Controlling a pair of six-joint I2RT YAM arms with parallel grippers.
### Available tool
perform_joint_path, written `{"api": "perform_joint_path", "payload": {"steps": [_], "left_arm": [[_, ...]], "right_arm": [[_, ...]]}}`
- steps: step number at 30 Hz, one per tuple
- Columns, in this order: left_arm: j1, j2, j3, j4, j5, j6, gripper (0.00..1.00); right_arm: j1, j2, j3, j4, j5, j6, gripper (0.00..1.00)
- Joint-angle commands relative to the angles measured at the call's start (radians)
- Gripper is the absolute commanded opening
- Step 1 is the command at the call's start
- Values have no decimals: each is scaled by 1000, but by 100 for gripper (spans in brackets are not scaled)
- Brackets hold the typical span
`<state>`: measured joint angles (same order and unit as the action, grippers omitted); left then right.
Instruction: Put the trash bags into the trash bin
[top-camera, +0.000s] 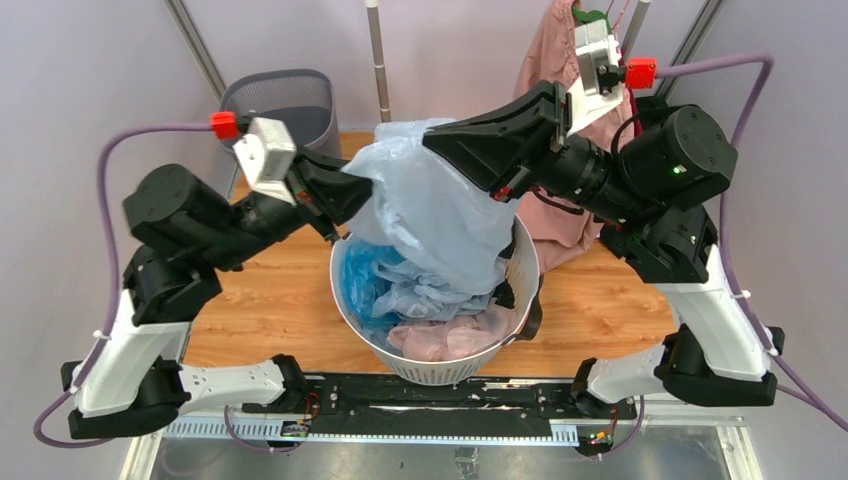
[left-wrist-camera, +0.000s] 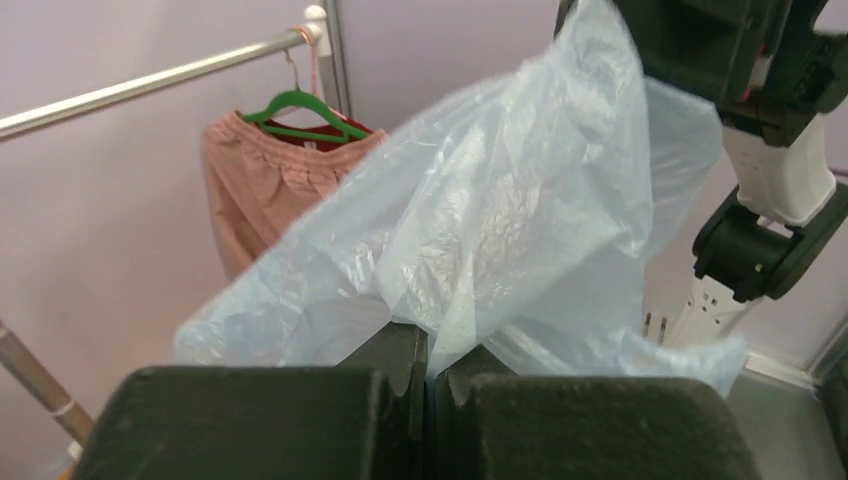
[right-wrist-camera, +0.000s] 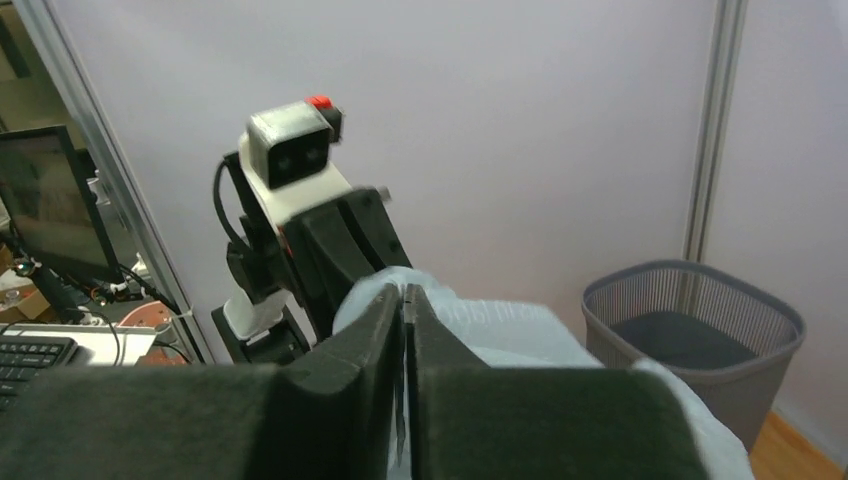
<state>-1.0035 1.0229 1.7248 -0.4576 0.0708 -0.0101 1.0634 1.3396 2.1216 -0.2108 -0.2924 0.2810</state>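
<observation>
A large pale blue see-through trash bag (top-camera: 435, 205) hangs lifted above the white slotted basket (top-camera: 430, 375). My left gripper (top-camera: 352, 190) is shut on the bag's left edge; in the left wrist view the film (left-wrist-camera: 500, 200) is pinched between the closed fingers of that gripper (left-wrist-camera: 437, 345). My right gripper (top-camera: 445, 140) is shut on the bag's top right, with the plastic (right-wrist-camera: 510, 325) bunched around its tips (right-wrist-camera: 405, 295). More crumpled trash bags, one bright blue (top-camera: 365, 285) and one pinkish (top-camera: 450, 338), lie in the basket. The dark grey mesh trash bin (top-camera: 283, 100) (right-wrist-camera: 695, 330) stands on the table's far left corner.
A pink garment (top-camera: 560, 70) (left-wrist-camera: 265, 180) hangs on a green hanger (left-wrist-camera: 300, 105) from a metal rail (left-wrist-camera: 150, 80) at the back right. A vertical pole (top-camera: 378, 60) rises behind the basket. The wooden table (top-camera: 270, 290) shows on both sides of the basket.
</observation>
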Motion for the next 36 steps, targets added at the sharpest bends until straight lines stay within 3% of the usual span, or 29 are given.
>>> {"api": "perform_joint_path", "payload": {"steps": [1, 4, 10, 14, 17, 19, 21, 24, 29, 33, 36], "left_arm": [[3, -31, 102, -87, -68, 9, 4], [4, -59, 130, -121, -139, 45, 1], [3, -94, 176, -185, -214, 78, 1], [3, -103, 237, -220, -239, 95, 1], [3, -103, 283, -241, -266, 114, 1], [3, -105, 306, -254, -290, 127, 1], [3, -110, 315, -264, -308, 134, 1], [3, -115, 311, -273, -317, 137, 1], [3, -124, 289, -287, -338, 143, 1], [3, -126, 286, -304, -350, 144, 1], [3, -129, 281, -313, -356, 141, 1]], "right_arm": [[-10, -97, -71, -66, 109, -60, 17], [-10, -180, -159, -114, 225, -122, 42], [-10, -333, -317, -222, 447, -197, 73], [-10, -365, -384, -333, 376, -180, 69], [-7, -342, -446, -437, 97, -141, 61], [15, -350, -571, -439, -79, -110, 59], [100, -386, -770, -382, -147, -91, 60], [303, -406, -932, -351, -65, -109, 64], [650, -440, -1113, -288, 332, -169, 67], [794, -476, -1162, -246, 573, -208, 68], [808, -503, -1129, -234, 698, -249, 68]]}}
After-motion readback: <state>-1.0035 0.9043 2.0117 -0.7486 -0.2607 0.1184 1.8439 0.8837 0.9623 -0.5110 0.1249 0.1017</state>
